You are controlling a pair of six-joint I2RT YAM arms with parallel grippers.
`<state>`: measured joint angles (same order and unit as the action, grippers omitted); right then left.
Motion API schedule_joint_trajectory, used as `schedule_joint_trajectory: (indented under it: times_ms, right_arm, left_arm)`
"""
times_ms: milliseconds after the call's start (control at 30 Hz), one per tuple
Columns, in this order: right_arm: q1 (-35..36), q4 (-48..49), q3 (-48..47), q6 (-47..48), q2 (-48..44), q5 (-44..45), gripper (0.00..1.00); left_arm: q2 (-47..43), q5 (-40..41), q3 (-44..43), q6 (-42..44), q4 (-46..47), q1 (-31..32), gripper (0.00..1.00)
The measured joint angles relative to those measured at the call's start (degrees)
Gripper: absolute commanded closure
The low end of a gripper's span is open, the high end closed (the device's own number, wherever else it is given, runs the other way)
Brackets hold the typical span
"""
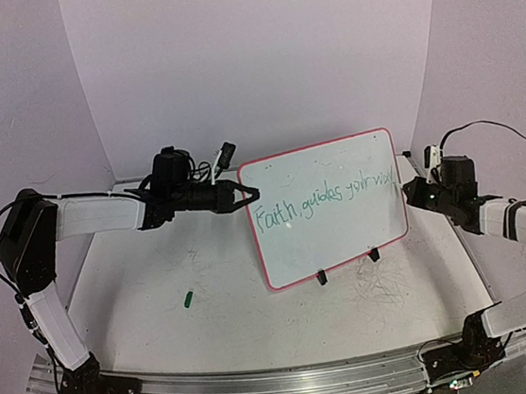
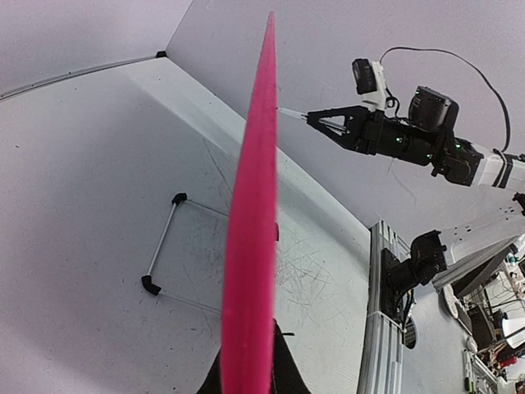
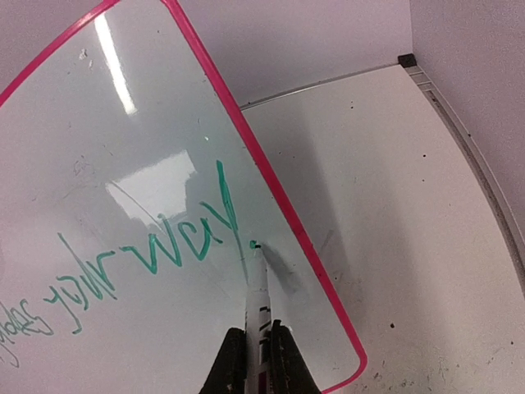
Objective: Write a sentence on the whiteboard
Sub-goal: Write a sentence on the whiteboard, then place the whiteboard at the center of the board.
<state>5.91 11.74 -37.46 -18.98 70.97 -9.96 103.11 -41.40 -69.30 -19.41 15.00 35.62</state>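
Plainly, the whiteboard (image 1: 344, 240) stands tilted on its two black clip feet (image 1: 322, 277) toward the middle-right of the scuffed white surface (image 1: 140, 287); from the left wrist its pink-red frame shows edge-on. The left fingers (image 2: 285, 371) are closed on the board's left edge, one on each face. The right fingers (image 3: 232, 365) are clamped on a white marker (image 3: 257, 295), whose dark tip touches the board's face near its right edge, just after the last word. The sentence (image 1: 325, 199) runs in one line of thin green handwriting across the board and reads roughly "Faith guides your way". A small green object (image 1: 188, 299) lies on the surface, well to the left of the board.
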Motion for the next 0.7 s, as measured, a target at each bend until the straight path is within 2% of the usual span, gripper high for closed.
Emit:
schedule_joint_trajectory:
  times_ms: [133, 233, 367, 500, 700]
  right_arm:
    - [0.0, -5.7, -0.6, -1.1, -7.6, 0.9, 1.00]
    - [0.0, -9.4, -2.4, -1.0, -13.6, 1.6, 1.00]
    - [0.0, -12.6, -6.2, 1.0, -16.0, 1.5, 1.00]
    - [0.0, -15.2, -8.3, 3.4, -14.9, 0.6, 1.00]
    - [0.0, -18.7, -10.0, 5.4, -15.2, -2.6, 1.00]
  left_arm:
    - [-0.1, 3.3, 0.0, 1.0, -2.1, -0.1, 0.66]
    - [-0.2, 5.6, 0.2, 1.7, -4.6, -0.5, 0.53]
    - [-2.1, 8.1, 0.1, 2.2, -7.5, -0.5, 0.25]
    - [-10.7, 11.6, 0.7, 2.9, -11.2, -0.5, 0.18]
    - [-27.1, 20.2, 4.3, -0.1, -18.3, -0.6, 0.16]
